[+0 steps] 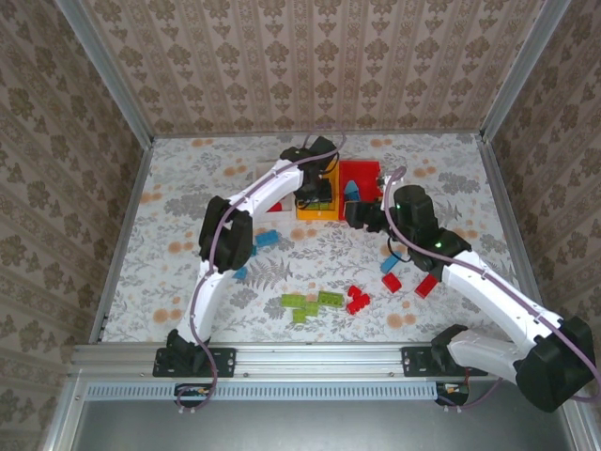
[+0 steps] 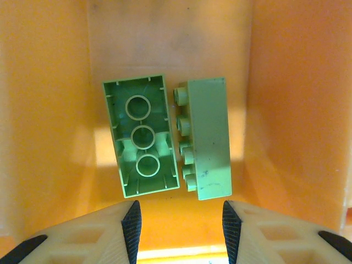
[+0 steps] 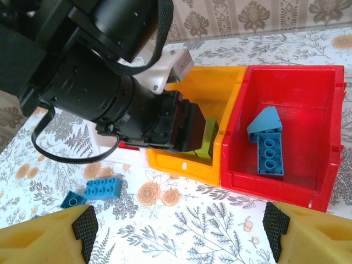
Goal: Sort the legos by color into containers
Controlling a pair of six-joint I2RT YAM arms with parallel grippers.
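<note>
Left gripper (image 2: 179, 223): jaws parted, nothing held; lowered inside the yellow-orange bin (image 2: 291, 110), top centre of the overhead view.
Bin contents: 2 green bricks (image 2: 143, 135), touching; 1 lay underside up, 1 lay on its side.
Right gripper (image 3: 176, 225): fingers spread wide, empty; faced the red bin (image 3: 264, 181) from just in front.
Red bin contents: 2 blue bricks (image 3: 269, 151), 1 a sloped piece resting against the other.
Unsorted stock: loose green bricks (image 1: 315, 301) at lower centre; red bricks (image 1: 357, 301) just right of them, more further right; loose blue bricks (image 1: 268, 238) left of centre.
Risk 1: the left fingers sat near the bin walls; a slanted lift would likely snag the rim and drag or tip the bin.
Risk 2: both wrists crowded the 2 abutting bins; a sideways swing could strike the other arm.
Risk 3: blue occupied the red bin, so a red brick placed by bin colour would mix the sort.
Surface: flat table cover (image 1: 188, 188), pale floral print, busy enough to mask small bricks.
Room: patterned wallpaper (image 1: 319, 56) on 3 sides; metal frame rails (image 1: 103, 70) at the corners.
</note>
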